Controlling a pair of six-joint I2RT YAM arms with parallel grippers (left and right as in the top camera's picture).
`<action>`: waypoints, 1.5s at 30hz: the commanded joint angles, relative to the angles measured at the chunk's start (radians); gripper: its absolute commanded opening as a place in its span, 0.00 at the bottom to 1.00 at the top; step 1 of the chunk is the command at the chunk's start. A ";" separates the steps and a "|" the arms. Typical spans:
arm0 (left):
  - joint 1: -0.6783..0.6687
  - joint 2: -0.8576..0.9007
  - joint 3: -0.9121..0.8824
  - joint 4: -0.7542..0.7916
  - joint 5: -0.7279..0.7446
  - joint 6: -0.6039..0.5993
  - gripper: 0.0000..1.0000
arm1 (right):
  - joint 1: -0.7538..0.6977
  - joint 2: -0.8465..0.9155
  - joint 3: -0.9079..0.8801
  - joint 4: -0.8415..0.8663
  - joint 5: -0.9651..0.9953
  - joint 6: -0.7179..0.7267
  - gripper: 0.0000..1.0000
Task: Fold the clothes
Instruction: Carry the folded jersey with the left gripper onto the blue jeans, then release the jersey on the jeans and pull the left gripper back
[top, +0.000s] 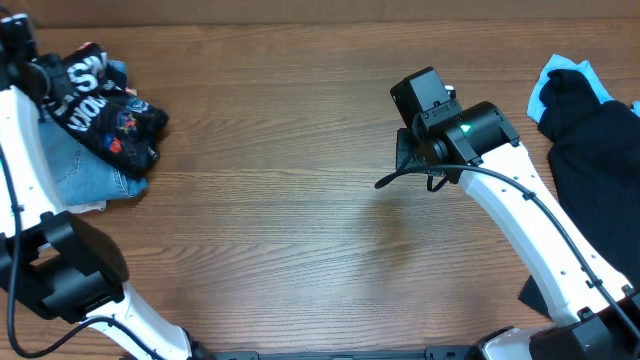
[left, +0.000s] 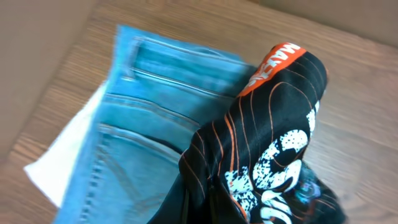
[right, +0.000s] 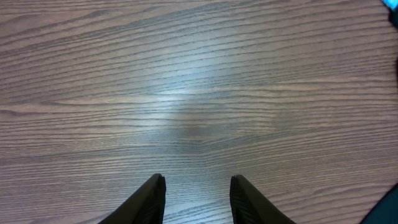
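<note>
Hidden or unclear first. Left claw (top: 42, 82): its fingertips show at the bottom middle of the left wrist view, where cloth fills the lower right corner, and from overhead the arm's end is lost among dark fabric. It is closed tight, and the folds of the jersey (left: 267, 124) draw together right where it sits, so it has the jersey pinched.

The jersey's outline cannot be read, since it is bunched into a lump with no sleeve or hem to pick out. The white lettering is crumpled and cut off by the frame edge (only broken, speckled letter shapes). An orange band at the top of the lump carries white letters, too folded to read. The small coloured marks seen from overhead are too small to make out.

Jersey: black and slightly shiny, with thin orange contour lines curving across it. It hangs from the left claw at the far left end of the table (right: 199, 74), partly above light-blue denim jeans (left: 149, 93). Something flat and white (left: 68, 155) pokes out from under the jeans; what it is I cannot tell.

Right claw (right: 198, 179): partly open, nothing between the fingers, over bare wood near mid-table and well apart from the jersey.

Far right, cut by the frame edge: a plain black garment (top: 595, 140) lying over a light-blue garment (top: 555, 85).
</note>
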 joint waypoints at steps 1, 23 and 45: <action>0.058 -0.034 0.035 0.032 -0.021 -0.011 0.06 | -0.004 -0.022 0.022 0.005 0.002 0.005 0.38; 0.196 0.010 0.034 0.045 0.024 -0.014 0.76 | -0.004 -0.022 0.022 0.010 0.003 0.005 0.43; -0.255 -0.069 0.034 -0.207 0.128 0.042 0.95 | -0.055 -0.020 0.022 0.488 -0.221 -0.105 1.00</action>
